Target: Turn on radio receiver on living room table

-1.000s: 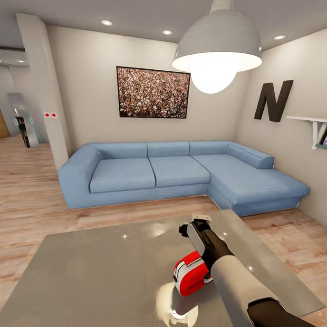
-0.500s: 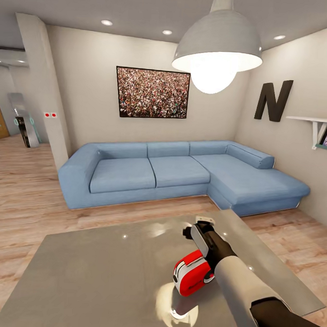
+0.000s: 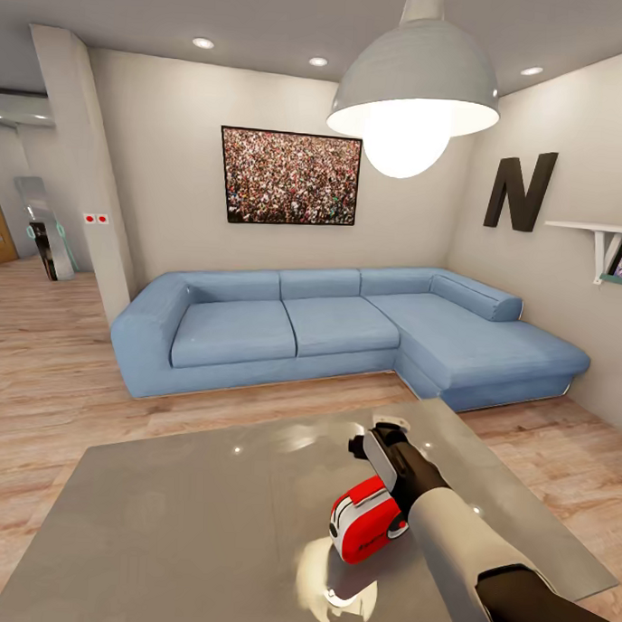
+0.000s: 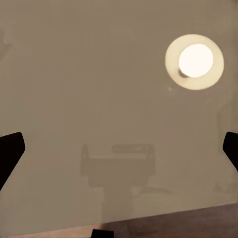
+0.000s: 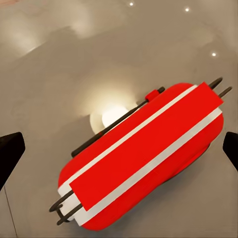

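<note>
The red radio receiver (image 3: pixel 366 528) with white sides lies on the glossy grey table (image 3: pixel 175 522), right of its middle. In the right wrist view the radio receiver (image 5: pixel 144 153) runs diagonally, red top and thin dark handle facing the camera. My right gripper (image 3: pixel 376 445) hovers just above its far end; the right gripper (image 5: pixel 119 153) is open, dark fingertips (image 5: pixel 10 153) wide apart on either side of the radio, not touching it. My left gripper (image 4: pixel 119 148) is open over bare tabletop (image 4: pixel 74 89) that mirrors the lamp.
A light-blue L-shaped sofa (image 3: pixel 328 330) stands beyond the table against the beige wall, under a framed crowd picture (image 3: pixel 290 176). A grey dome pendant lamp (image 3: pixel 416 80) hangs over the table. A black letter N (image 3: pixel 520 191) and a white shelf (image 3: pixel 604 238) are on the right wall.
My right hand has drifted a little to the right above the radio. The radio has not moved.
</note>
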Controlling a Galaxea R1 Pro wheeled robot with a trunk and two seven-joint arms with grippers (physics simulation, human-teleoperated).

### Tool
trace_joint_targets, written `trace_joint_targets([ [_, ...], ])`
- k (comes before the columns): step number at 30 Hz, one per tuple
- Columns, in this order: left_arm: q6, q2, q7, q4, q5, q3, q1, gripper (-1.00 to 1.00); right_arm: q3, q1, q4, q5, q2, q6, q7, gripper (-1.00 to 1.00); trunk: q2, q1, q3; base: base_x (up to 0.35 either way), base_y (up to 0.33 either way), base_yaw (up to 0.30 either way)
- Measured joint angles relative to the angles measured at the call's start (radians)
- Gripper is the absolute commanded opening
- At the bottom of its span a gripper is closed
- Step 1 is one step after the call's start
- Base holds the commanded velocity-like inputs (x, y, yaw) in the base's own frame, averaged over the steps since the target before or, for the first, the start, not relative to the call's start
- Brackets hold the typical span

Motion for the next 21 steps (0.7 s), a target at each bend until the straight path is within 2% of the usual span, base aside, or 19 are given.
trace_joint_targets([
  [4, -0.002, -0.001, 0.0, 0.0, 0.001, 0.0, 0.0, 1.0, 0.0, 0.0, 0.004, 0.0, 0.0, 0.0, 0.001, 1.0, 0.0, 0.0, 0.0, 0.0, 0.0, 0.0],
  [21, -0.005, -0.005, 0.004, 0.0, -0.001, 0.0, 0.0, 1.0, 0.0, 0.0, 0.006, 0.0, 0.0, 0.0, 0.003, 1.0, -0.119, 0.065, -0.053, 0.0, 0.0, 0.0],
])
